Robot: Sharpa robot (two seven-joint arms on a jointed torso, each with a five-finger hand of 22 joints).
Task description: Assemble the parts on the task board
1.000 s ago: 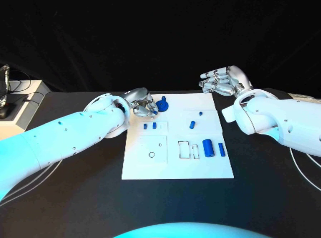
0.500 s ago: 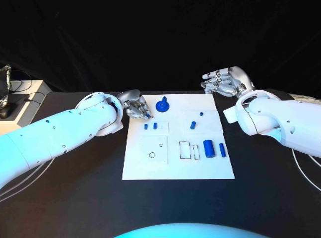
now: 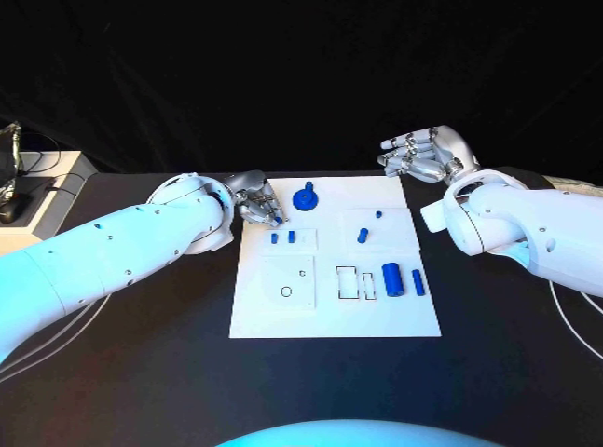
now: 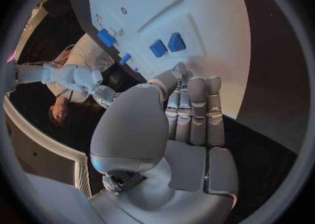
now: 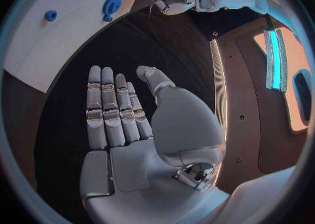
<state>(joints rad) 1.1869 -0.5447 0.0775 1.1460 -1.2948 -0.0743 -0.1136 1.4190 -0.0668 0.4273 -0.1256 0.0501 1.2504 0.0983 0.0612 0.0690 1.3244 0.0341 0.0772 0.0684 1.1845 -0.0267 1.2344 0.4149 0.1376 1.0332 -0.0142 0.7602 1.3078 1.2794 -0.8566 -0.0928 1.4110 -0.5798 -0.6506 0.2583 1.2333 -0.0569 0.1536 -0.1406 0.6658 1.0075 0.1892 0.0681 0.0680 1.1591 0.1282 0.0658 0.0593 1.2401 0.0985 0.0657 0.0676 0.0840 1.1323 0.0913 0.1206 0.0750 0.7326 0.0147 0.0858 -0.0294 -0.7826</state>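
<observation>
Task board (image 3: 335, 312) long axis running away from the robot; left hand (image 3: 257, 198) pinching a small blue part, right hand (image 3: 423, 155) empty, fingers apart

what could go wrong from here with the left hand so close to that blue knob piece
1. The left hand holds a small blue part and sits at the task board's far left corner, close beside the upright blue knob piece; a sideways move might knock it over.
2. The two small blue parts lie just near of that hand, so a low sweep could push them out of place.
3. The right hand hovers off the board's far right corner; both hands reaching in might collide.
</observation>
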